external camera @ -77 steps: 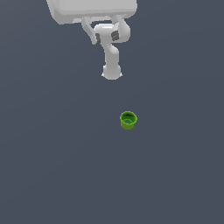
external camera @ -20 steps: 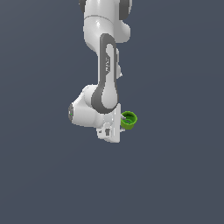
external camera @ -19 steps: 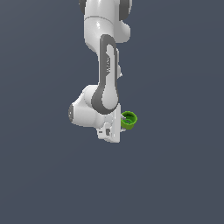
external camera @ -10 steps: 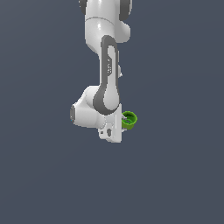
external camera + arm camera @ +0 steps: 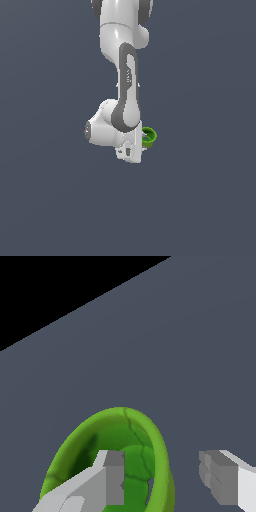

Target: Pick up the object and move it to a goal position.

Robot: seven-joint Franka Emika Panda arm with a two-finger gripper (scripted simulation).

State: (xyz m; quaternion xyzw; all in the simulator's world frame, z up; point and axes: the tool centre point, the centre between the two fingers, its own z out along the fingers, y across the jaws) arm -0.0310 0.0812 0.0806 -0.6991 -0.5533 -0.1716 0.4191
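The exterior view shows the white arm (image 5: 125,90) bent down over the grey bench (image 5: 200,200), far from every edge of it, with its wrist block low and close to the surface. The green cup (image 5: 148,137) sits just beside the wrist on the exterior view's right, half hidden behind it. Compared with half a second ago, the cup now looks a little closer to the arm, and the wrist has come a bit lower; a second ago the cup stood more clearly apart.

The wrist view shows the cup (image 5: 125,456) very near, its hollow inside facing the camera. One finger (image 5: 107,478) of the jaws lies over the hollow, and the other finger (image 5: 222,476) stands outside the rim, so the thin wall is between them. The jaws (image 5: 162,478) are spread, with a visible gap on the outer side, and are not yet pinching the wall.

The grasp seems nearly prepared: closing on the rim is probably the next step, then lifting toward the goal.
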